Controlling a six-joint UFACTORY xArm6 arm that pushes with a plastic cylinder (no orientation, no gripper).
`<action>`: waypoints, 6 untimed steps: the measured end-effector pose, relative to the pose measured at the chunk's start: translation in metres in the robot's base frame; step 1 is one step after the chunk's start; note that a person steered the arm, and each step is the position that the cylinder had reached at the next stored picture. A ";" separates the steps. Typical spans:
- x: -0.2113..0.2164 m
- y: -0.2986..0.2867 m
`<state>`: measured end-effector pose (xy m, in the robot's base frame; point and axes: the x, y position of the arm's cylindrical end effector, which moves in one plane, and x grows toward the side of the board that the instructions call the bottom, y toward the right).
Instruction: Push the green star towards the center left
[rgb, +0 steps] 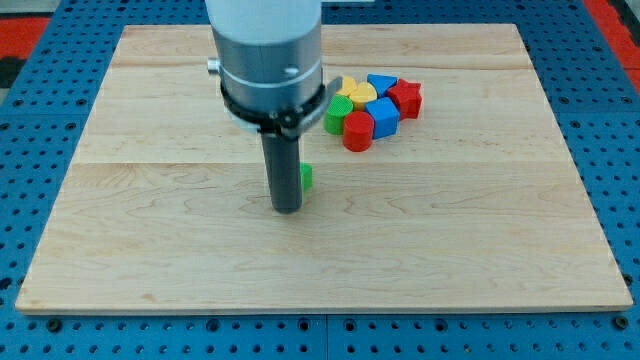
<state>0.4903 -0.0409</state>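
The green star (306, 177) lies near the board's middle, mostly hidden behind my rod; only its right edge shows. My tip (287, 209) rests on the board just left of and slightly below the star, touching or nearly touching it. The arm's grey body fills the view's top centre.
A tight cluster of blocks sits to the upper right of the star: a green block (337, 117), a yellow heart (357, 93), a blue block (382, 82), a red star (406, 98), a blue cube (384, 117) and a red cylinder (357, 131). The wooden board (150, 250) ends at blue pegboard.
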 end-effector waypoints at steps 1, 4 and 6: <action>-0.033 0.000; -0.048 0.053; -0.086 -0.055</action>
